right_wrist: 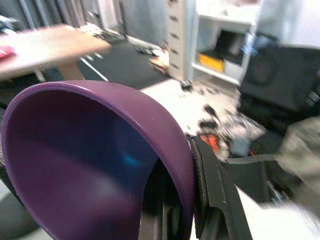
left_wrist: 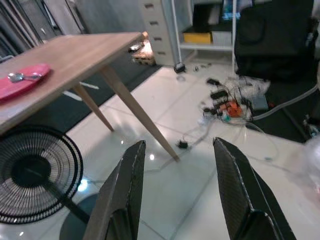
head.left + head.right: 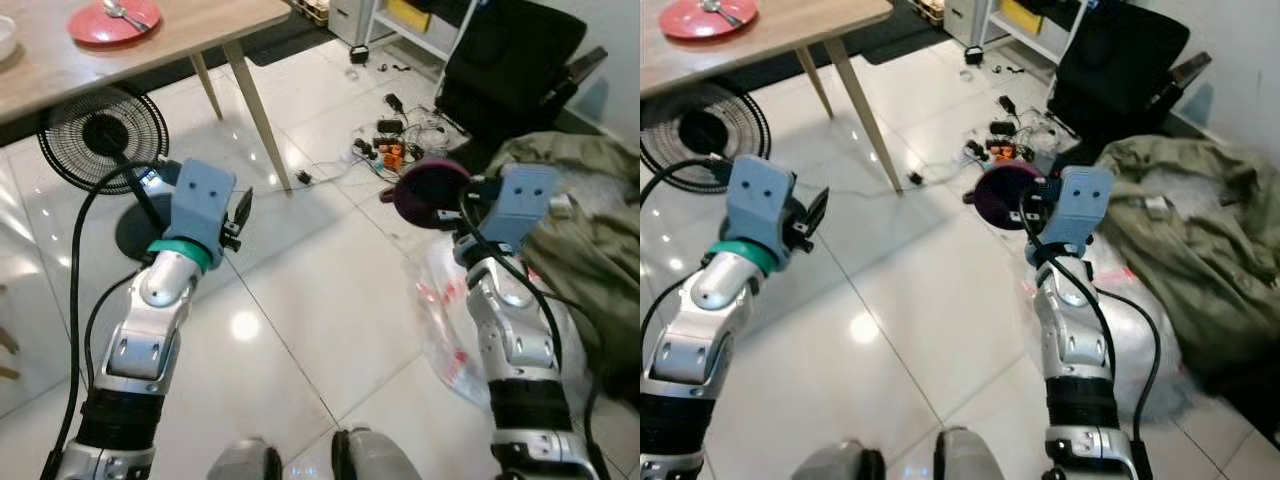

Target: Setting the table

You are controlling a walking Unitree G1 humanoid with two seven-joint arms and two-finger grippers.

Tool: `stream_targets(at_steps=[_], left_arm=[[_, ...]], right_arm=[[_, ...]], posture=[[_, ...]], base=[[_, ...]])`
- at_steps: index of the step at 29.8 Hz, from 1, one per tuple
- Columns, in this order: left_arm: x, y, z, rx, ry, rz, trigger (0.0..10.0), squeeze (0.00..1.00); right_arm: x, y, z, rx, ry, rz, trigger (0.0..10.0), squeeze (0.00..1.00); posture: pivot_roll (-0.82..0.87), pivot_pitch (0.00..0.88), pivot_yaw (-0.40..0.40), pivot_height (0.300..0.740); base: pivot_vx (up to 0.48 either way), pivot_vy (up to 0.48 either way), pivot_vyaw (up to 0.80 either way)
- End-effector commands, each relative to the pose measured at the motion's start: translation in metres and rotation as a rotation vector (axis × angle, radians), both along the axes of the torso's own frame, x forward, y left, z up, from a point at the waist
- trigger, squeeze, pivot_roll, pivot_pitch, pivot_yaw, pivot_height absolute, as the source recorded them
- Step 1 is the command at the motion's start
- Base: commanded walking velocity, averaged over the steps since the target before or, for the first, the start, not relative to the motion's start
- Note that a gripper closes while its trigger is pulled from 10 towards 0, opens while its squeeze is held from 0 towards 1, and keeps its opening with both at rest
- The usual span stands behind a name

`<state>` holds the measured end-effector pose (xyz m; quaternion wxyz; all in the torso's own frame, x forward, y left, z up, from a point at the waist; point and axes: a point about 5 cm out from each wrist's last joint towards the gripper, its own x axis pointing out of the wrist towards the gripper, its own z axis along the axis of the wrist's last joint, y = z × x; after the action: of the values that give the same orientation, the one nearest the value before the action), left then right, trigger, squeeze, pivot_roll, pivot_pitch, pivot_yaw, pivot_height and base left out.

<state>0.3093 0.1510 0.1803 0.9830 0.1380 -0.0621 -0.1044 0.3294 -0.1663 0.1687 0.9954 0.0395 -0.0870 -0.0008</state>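
I've got the purple bowl (image 3: 432, 190) pinched in my right gripper (image 1: 187, 200). One finger sits inside the rim, one outside, so it's clamped on the bowl's wall. The bowl is up in the air, well away from the table (image 3: 150, 50) and off to the right of it, over the white floor (image 3: 330, 300).

My left gripper (image 2: 177, 190) is wide apart w/ nothing in it, held out in front, nearer the table than the bowl is. The fan (image 3: 103, 133) stands under the table edge.

On the table there's a red plate (image 3: 114, 20) w/ a spoon (image 3: 125, 13) on it. The bowl prob. goes near that plate.

I think the bowl is light and stiff, maybe plastic, tho I can't be sure. It looks smooth, so it could slip or swing in a rim pinch. The rim is the place to hold it, and I'd keep the squeeze firm. The cables (image 3: 385, 150) on the floor, right of the table leg, are smth to step around.
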Motion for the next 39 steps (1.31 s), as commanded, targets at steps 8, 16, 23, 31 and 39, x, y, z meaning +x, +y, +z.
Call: stream_targets(at_steps=[8, 16, 23, 31, 39], left_arm=[[-0.003, 0.003, -0.005, 0.004, 0.014, 0.002, 10.0, 0.00], [-0.003, 0.004, -0.005, 0.005, 0.012, 0.007, 10.0, 0.00], [-0.003, 0.005, -0.005, 0.005, 0.012, 0.011, 10.0, 0.00], [-0.004, 0.006, -0.005, 0.006, 0.012, 0.016, 10.0, 0.00], [-0.004, 0.007, -0.005, 0.007, 0.014, 0.016, 10.0, 0.00]], right_arm=[[0.000, 0.008, 0.000, 0.023, -0.007, 0.030, 10.0, 0.00], [0.000, 0.012, 0.003, 0.041, -0.022, 0.050, 10.0, 0.00], [0.000, 0.015, 0.004, 0.050, -0.029, 0.062, 10.0, 0.00], [0.001, 0.016, 0.006, 0.069, -0.034, 0.072, 10.0, 0.00], [0.000, 0.017, 0.009, 0.112, -0.052, 0.091, 10.0, 0.00]], posture=[[-0.04, 0.061, 0.049, 0.740], [-0.04, 0.062, 0.050, 0.740], [-0.04, 0.064, 0.049, 0.740], [-0.03, 0.065, 0.050, 0.740], [-0.04, 0.063, 0.052, 0.740]], base=[[0.480, 0.000, 0.00], [0.480, 0.000, 0.55], [0.480, 0.000, 0.80], [0.480, 0.000, 0.76], [0.480, 0.000, 0.06]])
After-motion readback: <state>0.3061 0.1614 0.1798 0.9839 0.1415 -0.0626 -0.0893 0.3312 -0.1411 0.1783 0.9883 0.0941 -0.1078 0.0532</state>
